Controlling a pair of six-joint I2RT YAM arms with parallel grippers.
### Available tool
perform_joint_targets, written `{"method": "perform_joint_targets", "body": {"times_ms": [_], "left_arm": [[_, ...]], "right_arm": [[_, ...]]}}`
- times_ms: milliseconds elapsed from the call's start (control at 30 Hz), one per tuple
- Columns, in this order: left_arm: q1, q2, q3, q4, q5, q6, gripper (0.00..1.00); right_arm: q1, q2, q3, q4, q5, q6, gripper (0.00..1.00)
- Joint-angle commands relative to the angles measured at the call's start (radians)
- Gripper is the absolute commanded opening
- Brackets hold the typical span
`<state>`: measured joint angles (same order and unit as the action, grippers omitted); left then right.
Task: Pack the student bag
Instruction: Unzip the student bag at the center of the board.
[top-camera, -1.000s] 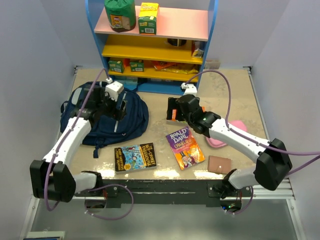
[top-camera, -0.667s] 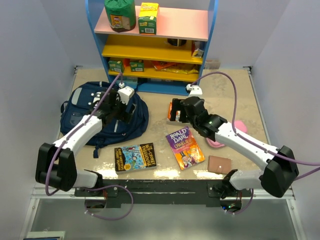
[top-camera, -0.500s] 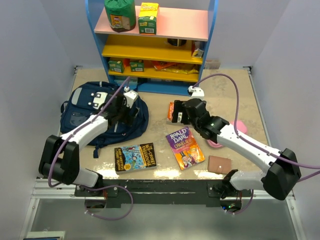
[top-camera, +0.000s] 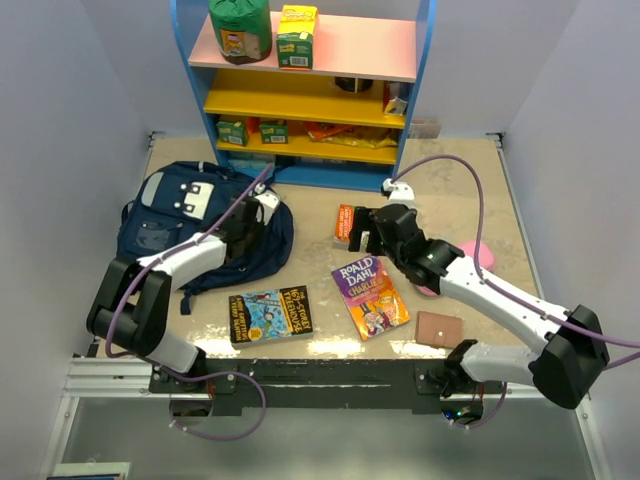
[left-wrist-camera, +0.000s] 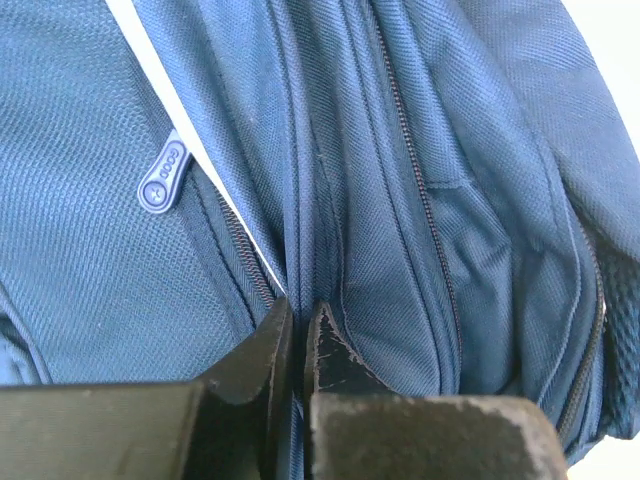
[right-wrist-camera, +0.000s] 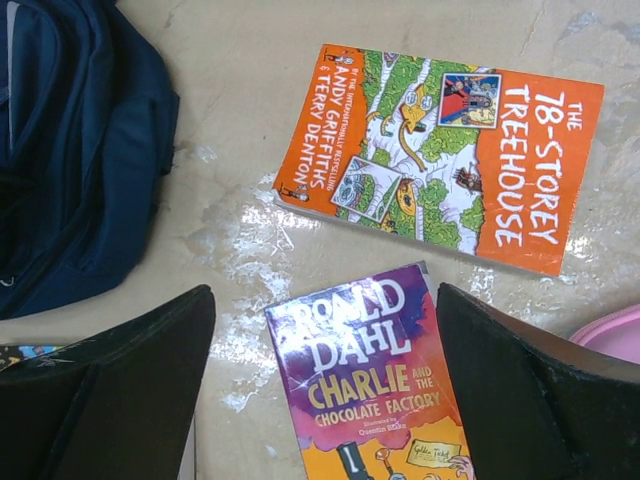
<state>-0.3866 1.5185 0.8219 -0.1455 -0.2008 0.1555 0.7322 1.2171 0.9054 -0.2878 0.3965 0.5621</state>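
Fingers (left-wrist-camera: 262, 350) of our left gripper (left-wrist-camera: 298, 312) pinch a backpack (left-wrist-camera: 460, 200) fold; our right gripper (right-wrist-camera: 325, 295) gapes over a purple book (right-wrist-camera: 370, 390), orange book (right-wrist-camera: 445, 150) upper right.

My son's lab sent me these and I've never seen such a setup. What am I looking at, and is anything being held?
Two robot arms stand at the near edge of a table, each ending in a two-finger gripper. The wide picture comes from a fixed camera overhead; the two close-ups come from cameras on the wrists. The left gripper is shut, seemingly pinching a fold of the navy student bag. The right gripper hangs open, holding nothing, above an orange book and a purple book. Also on it: a third book, a brown flat case, something pink, and a shelf at the back.
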Motion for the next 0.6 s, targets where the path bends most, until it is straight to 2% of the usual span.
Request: {"method": "perform_joint_targets", "body": {"times_ms": [0, 133, 233, 400, 567], "left_arm": [[0.012, -0.018, -0.007, 0.038, -0.052, 0.022, 0.0], [0.012, -0.052, 0.011, 0.018, -0.058, 0.03, 0.0], [0.012, -0.109, 0.084, -0.038, -0.037, 0.039, 0.0], [0.012, -0.211, 0.278, -0.156, 0.032, 0.068, 0.0], [0.012, -0.238, 0.443, -0.294, 0.104, 0.082, 0.0]], "right_arm": [[0.003, -0.044, -0.028, 0.041, -0.025, 0.019, 0.93], [0.003, -0.05, -0.039, 0.05, -0.028, 0.022, 0.92], [0.001, -0.05, -0.042, 0.058, -0.03, 0.016, 0.91], [0.003, -0.047, -0.03, 0.064, -0.031, -0.001, 0.91], [0.001, -0.053, -0.013, 0.065, -0.039, -0.01, 0.9]]}}
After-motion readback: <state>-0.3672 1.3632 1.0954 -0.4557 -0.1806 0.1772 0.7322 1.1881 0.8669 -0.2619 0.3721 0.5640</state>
